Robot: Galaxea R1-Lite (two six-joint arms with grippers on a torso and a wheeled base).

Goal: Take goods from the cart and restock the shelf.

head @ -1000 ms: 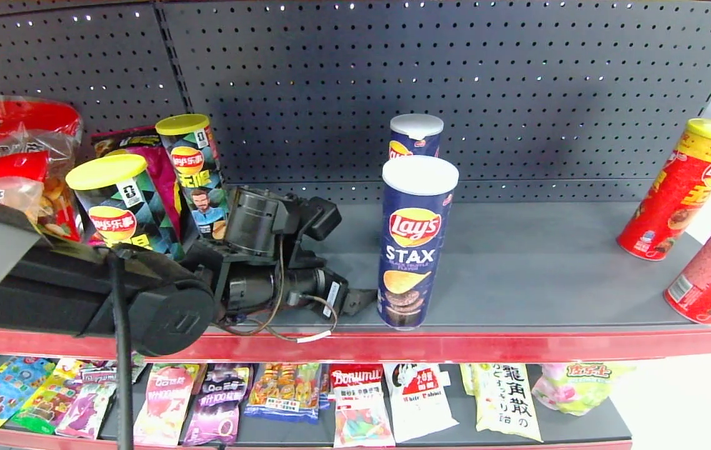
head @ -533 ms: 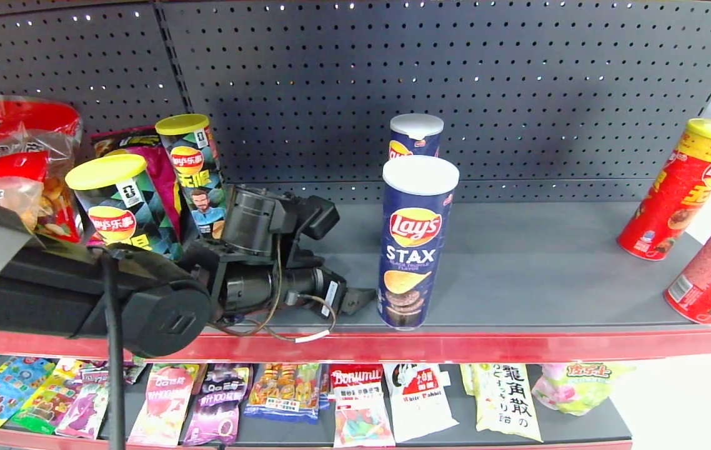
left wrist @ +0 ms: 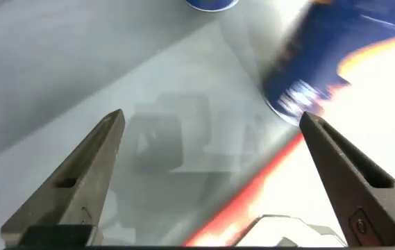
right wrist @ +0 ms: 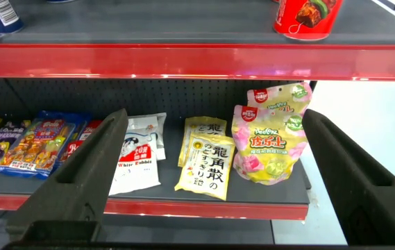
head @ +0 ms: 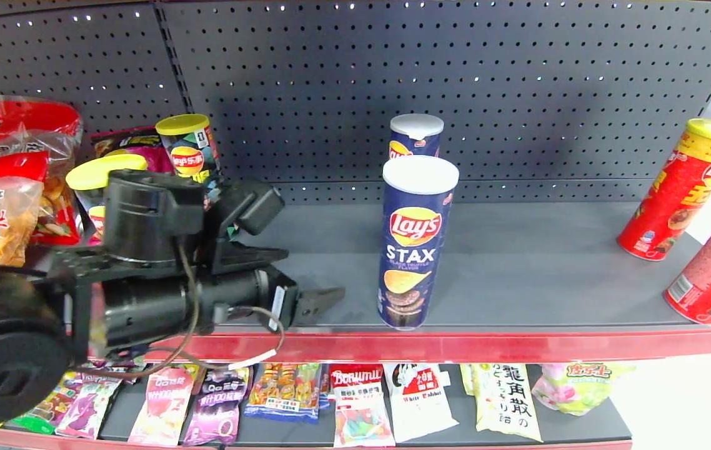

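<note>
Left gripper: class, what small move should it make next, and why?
Probably draw the left gripper back off the shelf to fetch more goods: its jaws stand open and empty, and the blue can already stands upright by the shelf's front edge, apart from it.

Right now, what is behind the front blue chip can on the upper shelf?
A second blue can with a white lid stands directly behind the front blue can; its top shows, its lower body is covered. Behind both is the pegboard panel.
</note>
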